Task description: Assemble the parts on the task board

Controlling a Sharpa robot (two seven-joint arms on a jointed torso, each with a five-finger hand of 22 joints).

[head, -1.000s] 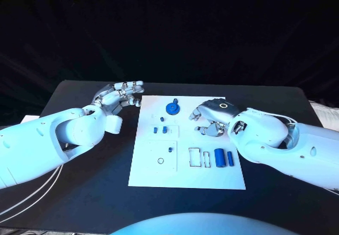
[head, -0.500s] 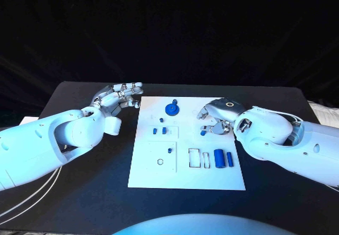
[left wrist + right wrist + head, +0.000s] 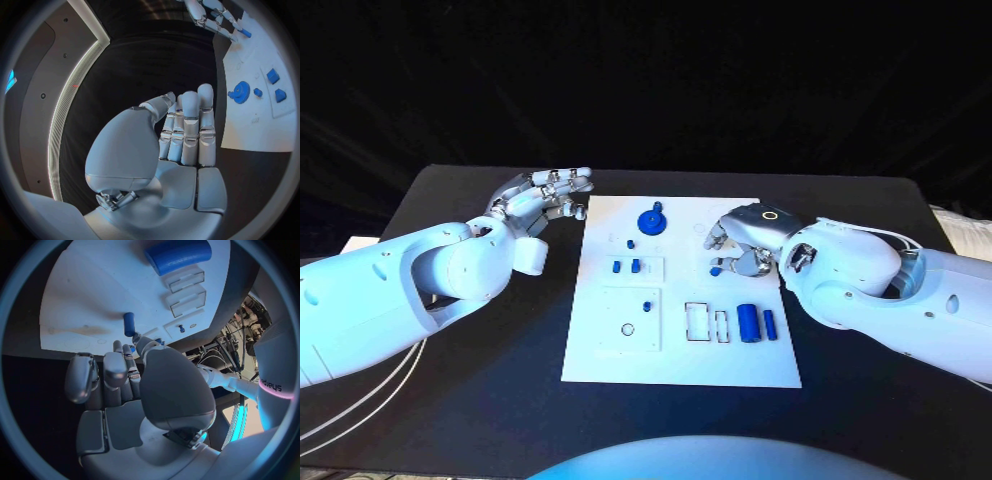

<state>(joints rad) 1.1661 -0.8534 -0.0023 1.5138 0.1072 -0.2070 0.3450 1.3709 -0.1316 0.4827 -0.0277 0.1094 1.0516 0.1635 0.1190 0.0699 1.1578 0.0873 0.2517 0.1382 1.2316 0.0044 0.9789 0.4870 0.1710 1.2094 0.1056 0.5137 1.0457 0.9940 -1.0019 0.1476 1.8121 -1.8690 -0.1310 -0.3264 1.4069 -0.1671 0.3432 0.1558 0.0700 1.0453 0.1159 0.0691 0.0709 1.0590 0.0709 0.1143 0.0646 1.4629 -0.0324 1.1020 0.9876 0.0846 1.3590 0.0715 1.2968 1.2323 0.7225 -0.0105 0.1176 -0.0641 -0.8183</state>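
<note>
Board (image 3: 678, 365) of white plate lies flat at the middle of my black table (image 3: 459, 400), with my two hands at its far end. My right hand (image 3: 737, 243) hovers over the board's right side and pinches a small blue peg (image 3: 717, 270) at its fingertips; the right wrist view shows that peg (image 3: 129, 323) standing out from my fingers just above the white surface. My left hand (image 3: 540, 197) rests off the board's left edge over the table, fingers straight and close together, holding nothing.

Other parts on the board: a blue round knob (image 3: 653, 219) near the far edge, two small blue blocks (image 3: 627, 266) in a marked square left of centre, and two blue cylinders (image 3: 757, 322) lying side by side near the right edge, next to empty rectangular slots (image 3: 707, 322).

Handling, as I judge it: the peg looks like hard, smooth plastic, light and rigid, so it will not bend but may slip or twist in a fingertip pinch. I would hold it by its upper half, leaving the lower end free to enter a hole. Whether it touches the board I cannot tell. The cylinders would likely roll if nudged; they are best taken across the middle.
</note>
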